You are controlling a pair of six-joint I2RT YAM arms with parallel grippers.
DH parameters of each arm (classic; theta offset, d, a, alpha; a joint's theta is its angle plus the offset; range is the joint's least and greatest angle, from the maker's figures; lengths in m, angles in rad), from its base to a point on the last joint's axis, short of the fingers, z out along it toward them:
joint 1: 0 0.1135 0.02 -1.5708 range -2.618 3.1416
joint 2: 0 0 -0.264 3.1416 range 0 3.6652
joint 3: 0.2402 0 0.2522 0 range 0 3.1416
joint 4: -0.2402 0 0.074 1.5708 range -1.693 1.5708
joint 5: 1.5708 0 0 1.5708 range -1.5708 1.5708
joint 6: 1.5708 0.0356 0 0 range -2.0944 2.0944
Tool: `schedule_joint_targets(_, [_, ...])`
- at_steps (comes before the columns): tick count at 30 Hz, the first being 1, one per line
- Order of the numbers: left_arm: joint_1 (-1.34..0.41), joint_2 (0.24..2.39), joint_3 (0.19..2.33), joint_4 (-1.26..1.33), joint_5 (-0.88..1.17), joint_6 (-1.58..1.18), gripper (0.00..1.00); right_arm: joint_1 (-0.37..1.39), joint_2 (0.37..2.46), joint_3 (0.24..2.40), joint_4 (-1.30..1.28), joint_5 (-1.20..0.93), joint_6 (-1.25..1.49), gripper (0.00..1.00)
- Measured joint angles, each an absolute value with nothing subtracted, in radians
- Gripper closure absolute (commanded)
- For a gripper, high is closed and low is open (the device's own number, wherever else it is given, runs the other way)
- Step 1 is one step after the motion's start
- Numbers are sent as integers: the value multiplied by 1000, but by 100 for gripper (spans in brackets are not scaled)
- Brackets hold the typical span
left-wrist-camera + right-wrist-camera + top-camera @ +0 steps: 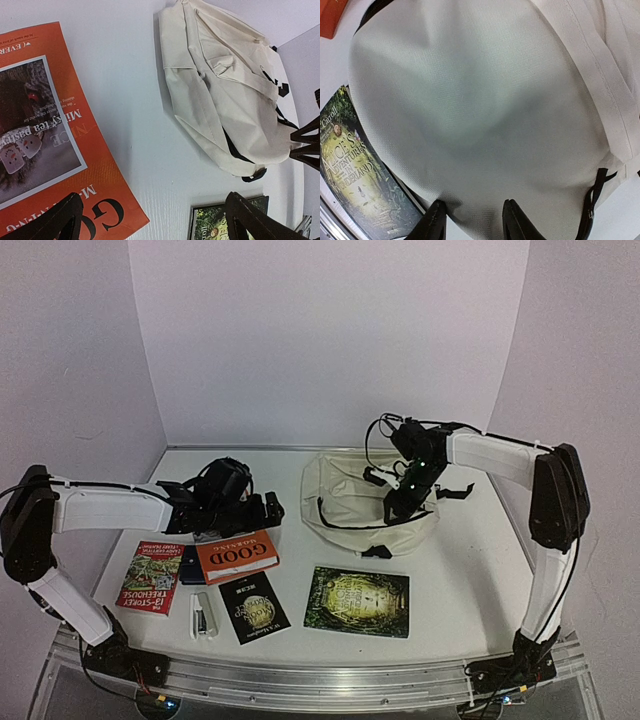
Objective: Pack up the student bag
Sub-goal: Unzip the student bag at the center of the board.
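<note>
The student bag is a cream fabric backpack with black straps, lying right of the table's middle; it also shows in the left wrist view. My right gripper comes down on the bag's near right part. In the right wrist view the bag fills the frame, and the right gripper has its jaws half closed, pressing into a bulge of fabric between them. My left gripper hovers wide open over the table beside an orange book, holding nothing.
In front of the bag lies a green Alice book. A black book, a small white item and a red treehouse book lie at the front left. White walls close in on three sides.
</note>
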State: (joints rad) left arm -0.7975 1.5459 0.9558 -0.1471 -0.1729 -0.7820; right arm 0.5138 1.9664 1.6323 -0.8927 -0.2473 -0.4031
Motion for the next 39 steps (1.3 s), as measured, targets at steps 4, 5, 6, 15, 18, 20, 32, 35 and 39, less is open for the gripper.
schedule_joint_targets(4, [-799, 1546, 956, -135, -152, -769, 0, 514, 1979, 1646, -907, -254, -407, 47])
schedule_joint_targets(5, [-799, 1547, 956, -129, -148, -763, 0, 514, 1979, 1649, -914, -261, -409, 48])
schedule_joint_targets(6, [-800, 1549, 958, -125, -141, -756, 0, 514, 1979, 1651, -919, -266, -410, 53])
schedule_joint_targets(15, [-811, 1621, 1002, -97, -97, -714, 1, 515, 2024, 1704, -947, -269, -414, 98])
schedule_joint_targets(18, [-814, 1625, 1002, -77, -82, -697, 1, 515, 2035, 1717, -951, -269, -400, 100])
schedule_joint_targets(20, [-818, 1627, 1002, -51, -68, -680, 1, 515, 2035, 1735, -962, -279, -387, 100])
schedule_joint_targets(32, [-875, 1826, 1150, 77, 13, -518, 4, 511, 2034, 1858, -963, -408, -263, 100])
schedule_joint_targets(35, [-876, 1849, 1180, 117, 42, -483, 8, 511, 2034, 1878, -963, -438, -227, 100])
schedule_joint_targets(39, [-878, 1907, 1271, 154, 70, -442, 15, 507, 2034, 1912, -961, -462, -173, 100])
